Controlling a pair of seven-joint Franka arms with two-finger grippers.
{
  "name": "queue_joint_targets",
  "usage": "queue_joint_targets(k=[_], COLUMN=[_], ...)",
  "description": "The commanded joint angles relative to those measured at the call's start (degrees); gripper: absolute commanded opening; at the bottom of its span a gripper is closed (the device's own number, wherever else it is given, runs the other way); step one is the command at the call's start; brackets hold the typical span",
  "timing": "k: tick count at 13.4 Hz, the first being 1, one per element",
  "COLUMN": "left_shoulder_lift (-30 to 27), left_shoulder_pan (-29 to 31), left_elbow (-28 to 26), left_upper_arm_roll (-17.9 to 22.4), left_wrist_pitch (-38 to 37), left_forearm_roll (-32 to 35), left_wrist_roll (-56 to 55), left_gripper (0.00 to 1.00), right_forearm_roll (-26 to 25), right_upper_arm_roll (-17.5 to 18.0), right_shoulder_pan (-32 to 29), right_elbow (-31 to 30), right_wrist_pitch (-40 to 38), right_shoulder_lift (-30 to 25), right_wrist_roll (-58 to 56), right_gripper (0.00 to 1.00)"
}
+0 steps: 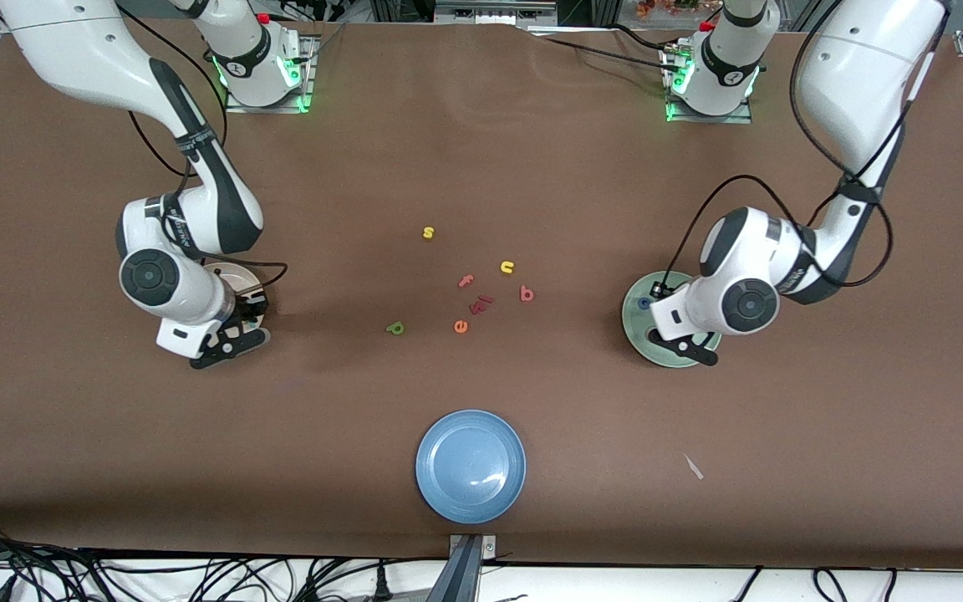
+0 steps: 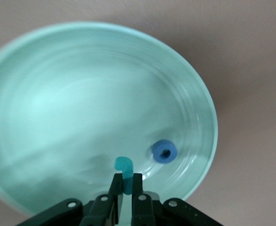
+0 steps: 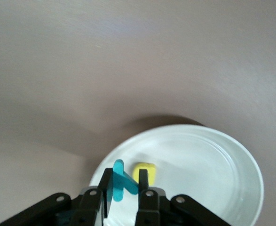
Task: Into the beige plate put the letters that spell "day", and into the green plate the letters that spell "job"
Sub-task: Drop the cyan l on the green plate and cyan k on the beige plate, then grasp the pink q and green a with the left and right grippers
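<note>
Letter "o" (image 2: 164, 151) lies in the green plate (image 2: 43, 70) (letter "b" (image 1: 527, 293) on the table (image 1: 481, 167)).

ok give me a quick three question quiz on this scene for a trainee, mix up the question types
1. True or false: the blue ring "o" lies in the green plate.
2. Which letter does the right gripper hold over the beige plate? A) teal "y" B) orange "e" C) yellow "s"
3. Fill in: the salmon-pink "b" lies on the ____, not in a plate.

Extra facts: the left gripper holds the light-blue "j" over the green plate; the yellow "a" already lies in the beige plate.

Key: 1 true; 2 A; 3 table.
</note>
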Motion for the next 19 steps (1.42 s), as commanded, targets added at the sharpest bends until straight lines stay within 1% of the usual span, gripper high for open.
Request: queue_joint_targets(k=[1, 3, 4, 6, 8, 10, 12, 14, 16, 18, 19], left_shoulder_lift=[-1.31, -2.62, -3.94, -6.40, -6.59, -4.84, -1.77, 0.96, 3.86, 5.80, 6.41], left_shoulder_pan=[0.47, 0.39, 0.30, -0.58, -0.76, -3.72, -6.98, -10.84, -13.49, -15.78, -16.13], left_elbow=[-1.60, -1.51, -1.34, -0.28, 0.51, 2.78, 6.64, 8.68, 9.30, 9.21, 9.21], left_upper_arm_roll=[-0.04, -0.13, -0.48, -1.18, -6.00, -7.59, -7.60, -7.60, -7.51, -6.81, -6.72], left_wrist_pitch=[0.93, -0.38, -2.04, -6.09, -6.37, -5.67, -5.05, -0.59, 6.52, 10.49, 11.90], left_forearm_roll=[1.24, 1.24, 1.15, 0.10, -0.52, -2.53, -3.32, -4.12, -3.42, -2.89, -1.15], left_wrist_roll=[-0.48, -0.57, -0.83, -4.94, -13.79, -25.13, -34.63, -41.15, -46.07, -47.15, -47.24], left_gripper=[1.00, 1.00, 1.00, 1.00, 1.00, 1.00, 1.00, 1.00, 1.00, 1.00, 1.00], right_forearm_roll=[0.76, 0.84, 1.71, 4.08, 6.72, 6.91, 6.91, 6.91, 6.91, 6.99, 7.08], right_upper_arm_roll=[-1.12, 0.02, 1.68, 3.18, 4.59, 4.95, 4.95, 4.95, 4.95, 4.95, 4.95], right_shoulder_pan=[-0.83, -0.40, -0.39, 0.48, 2.23, 5.83, 8.82, 11.81, 13.92, 15.16, 16.03], right_elbow=[-0.37, -0.28, 0.16, 2.09, 3.84, 5.86, 7.54, 10.08, 12.37, 13.16, 13.34], right_wrist_pitch=[-0.44, -0.61, -1.31, -2.63, -2.64, -2.55, -2.11, -1.76, -1.76, 0.16, 2.53], right_shoulder_lift=[-0.34, -0.77, -0.78, -0.34, 0.80, 2.12, 3.70, 6.15, 8.09, 9.41, 10.11], right_wrist_roll=[0.33, 0.85, 1.46, 3.66, 9.00, 13.75, 17.80, 22.80, 27.81, 33.26, 37.20], right_gripper=[1.00, 1.00, 1.00, 1.00, 1.00, 1.00, 1.00, 1.00, 1.00, 1.00, 1.00])
